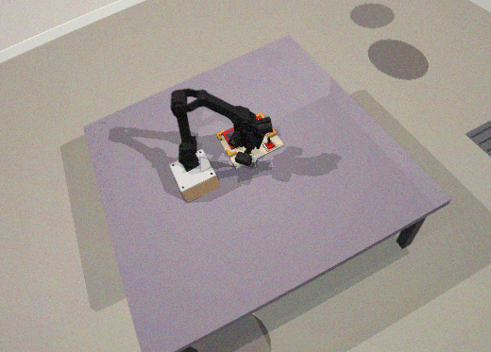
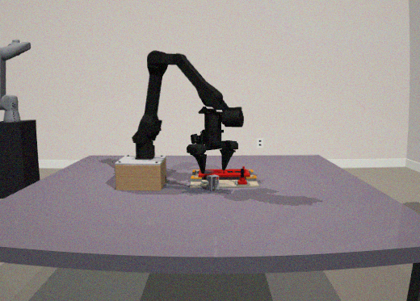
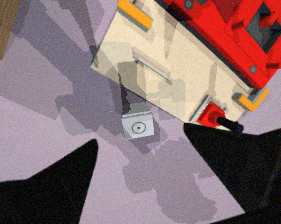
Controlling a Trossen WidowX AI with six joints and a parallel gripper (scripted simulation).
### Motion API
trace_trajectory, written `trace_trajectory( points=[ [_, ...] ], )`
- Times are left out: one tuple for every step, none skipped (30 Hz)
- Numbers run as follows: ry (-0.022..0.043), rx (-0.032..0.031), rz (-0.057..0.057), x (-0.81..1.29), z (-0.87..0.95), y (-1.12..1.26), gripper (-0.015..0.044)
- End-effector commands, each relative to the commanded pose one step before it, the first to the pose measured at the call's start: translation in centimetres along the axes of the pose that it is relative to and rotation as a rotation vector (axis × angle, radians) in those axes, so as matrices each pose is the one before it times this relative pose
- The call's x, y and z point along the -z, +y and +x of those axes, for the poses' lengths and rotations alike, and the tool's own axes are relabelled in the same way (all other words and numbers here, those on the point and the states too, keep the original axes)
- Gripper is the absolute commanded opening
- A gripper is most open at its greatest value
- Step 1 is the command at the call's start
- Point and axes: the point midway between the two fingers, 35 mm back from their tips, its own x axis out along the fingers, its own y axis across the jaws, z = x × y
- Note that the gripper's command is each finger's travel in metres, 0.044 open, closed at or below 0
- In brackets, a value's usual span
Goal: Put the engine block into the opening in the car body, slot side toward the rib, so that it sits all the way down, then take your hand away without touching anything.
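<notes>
The engine block (image 3: 138, 127) (image 2: 212, 182) (image 1: 253, 160) is a small grey cube with a round mark on top. It stands on the purple table, just off the near edge of the cream board (image 3: 166, 55) (image 2: 232, 183). The red car body (image 3: 218, 25) (image 2: 222, 173) (image 1: 270, 145) is fixed on that board, and its dark opening (image 3: 263, 31) shows at the top right of the wrist view. My gripper (image 3: 141, 134) (image 2: 212, 168) (image 1: 250, 151) is open and empty. It hangs above the block and the board's edge, with its fingertips clear of both.
The arm's wooden base box (image 1: 200, 189) (image 2: 140, 177) stands left of the board. Orange corner stops (image 3: 136, 14) (image 3: 253, 100) and a thin grey rib (image 3: 151, 65) sit on the board. Another grey robot (image 2: 10, 103) on a black pedestal (image 2: 16, 156) stands off the table at far left.
</notes>
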Motion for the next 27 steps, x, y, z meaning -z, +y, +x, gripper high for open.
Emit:
trace_trajectory(
  points=[
    [-0.01112, -0.00292, 0.003, -0.242, 0.893, 0.076, 0.044],
    [0.0, 0.0, 0.0, 0.007, 0.163, -0.005, 0.044],
    [-0.00001, 0.0, 0.0, 0.006, 0.163, -0.004, 0.044],
    [-0.00001, 0.0, 0.0, 0.006, 0.162, -0.003, 0.044],
    [-0.00001, 0.0, 0.0, 0.005, 0.162, -0.003, 0.044],
    [-0.00001, -0.00001, 0.0, 0.004, 0.162, -0.002, 0.044],
    [-0.00001, -0.00001, 0.0, 0.003, 0.162, -0.002, 0.044],
    [-0.00001, -0.00001, 0.0, 0.002, 0.162, -0.001, 0.044],
    [-0.00001, -0.00001, 0.0, 0.001, 0.161, -0.001, 0.044],
    [-0.00001, -0.00001, 0.0, 0.0, 0.161, 0.0, 0.044],
    [-0.00001, -0.00001, 0.0, -0.001, 0.161, 0.001, 0.044],
    [-0.00001, -0.00001, 0.0, -0.002, 0.161, 0.001, 0.044],
    [-0.00001, -0.00001, 0.0, -0.003, 0.16, 0.002, 0.044],
    [-0.00001, -0.00001, 0.0, -0.004, 0.16, 0.002, 0.044],
    [-0.00002, -0.00001, 0.0, -0.005, 0.16, 0.003, 0.044],
    [-0.00002, -0.00001, 0.0, -0.005, 0.16, 0.003, 0.044],
    [-0.00002, -0.00001, 0.0, -0.006, 0.159, 0.004, 0.044],
    [-0.00002, -0.00001, 0.0, -0.007, 0.159, 0.005, 0.044],
    [-0.00002, -0.00001, 0.0, -0.008, 0.159, 0.005, 0.044],
    [-0.00002, -0.00001, 0.0, -0.009, 0.158, 0.006, 0.044],
    [-0.00002, -0.00001, 0.0, -0.01, 0.158, 0.006, 0.044],
    [-0.00002, -0.00001, 0.0, -0.011, 0.158, 0.007, 0.044],
    [-0.00002, -0.00001, 0.0, -0.012, 0.157, 0.007, 0.044],
    [-0.00002, -0.00001, 0.0, -0.013, 0.157, 0.008, 0.044],
    [-0.00002, -0.00002, 0.0, -0.014, 0.158, 0.008, 0.044],
    [-0.00002, -0.00002, 0.0, -0.014, 0.157, 0.009, 0.044],
    [-0.00003, -0.00002, 0.0, -0.015, 0.156, 0.009, 0.044]
  ],
)
